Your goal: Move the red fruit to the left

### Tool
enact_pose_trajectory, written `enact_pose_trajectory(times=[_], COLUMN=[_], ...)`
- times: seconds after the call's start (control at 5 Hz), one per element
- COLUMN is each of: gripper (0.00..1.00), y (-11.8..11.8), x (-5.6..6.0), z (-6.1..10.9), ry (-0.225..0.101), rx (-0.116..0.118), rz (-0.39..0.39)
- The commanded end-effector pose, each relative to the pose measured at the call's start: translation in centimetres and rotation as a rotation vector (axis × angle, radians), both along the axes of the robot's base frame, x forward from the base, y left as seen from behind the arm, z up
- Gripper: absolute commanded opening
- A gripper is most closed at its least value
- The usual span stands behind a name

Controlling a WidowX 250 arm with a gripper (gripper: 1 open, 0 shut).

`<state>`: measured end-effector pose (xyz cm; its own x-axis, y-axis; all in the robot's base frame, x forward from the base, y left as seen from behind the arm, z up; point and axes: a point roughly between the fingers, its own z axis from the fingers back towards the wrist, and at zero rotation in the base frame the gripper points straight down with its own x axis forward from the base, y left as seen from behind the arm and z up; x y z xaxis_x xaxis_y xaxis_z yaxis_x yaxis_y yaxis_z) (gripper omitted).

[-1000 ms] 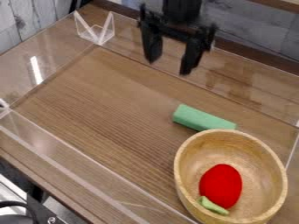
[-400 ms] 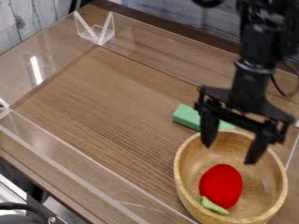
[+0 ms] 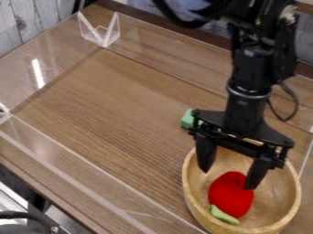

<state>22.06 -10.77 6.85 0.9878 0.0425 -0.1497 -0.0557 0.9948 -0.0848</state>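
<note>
The red fruit (image 3: pixel 229 195) lies inside the wooden bowl (image 3: pixel 284 203) at the lower right, its light green leafy end (image 3: pixel 224 215) toward the front. My gripper (image 3: pixel 232 170) points down and hangs just above the bowl, over the fruit's top edge. Both black fingers (image 3: pixel 206 154) stand wide apart with nothing between them, so it is open. The right finger dips in front of the fruit's upper right side. Whether a finger touches the fruit, I cannot tell.
A flat green block (image 3: pixel 192 120) lies on the wooden tabletop just behind the bowl, mostly hidden by the arm. Clear acrylic walls (image 3: pixel 37 73) fence the tabletop, with a clear stand (image 3: pixel 98 30) at the back left.
The arm has swung from the back of the table toward the front right and sunk down. It now hovers over the bowl and the fruit. The fingers stayed wide apart.
</note>
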Motion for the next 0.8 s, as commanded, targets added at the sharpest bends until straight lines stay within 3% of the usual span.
enact_pose_trajectory(times=[0.0,0.4,0.6], gripper=[1.00,1.00,1.00], y=[0.6,-2.2,-2.7], x=[0.5,0.6,0.2], z=[0.8,3.5,3.3], ry=[-0.078,-0.127,-0.137], rx=[-0.035,-0.055,-0.064], rz=[-0.002,0.004,0.076])
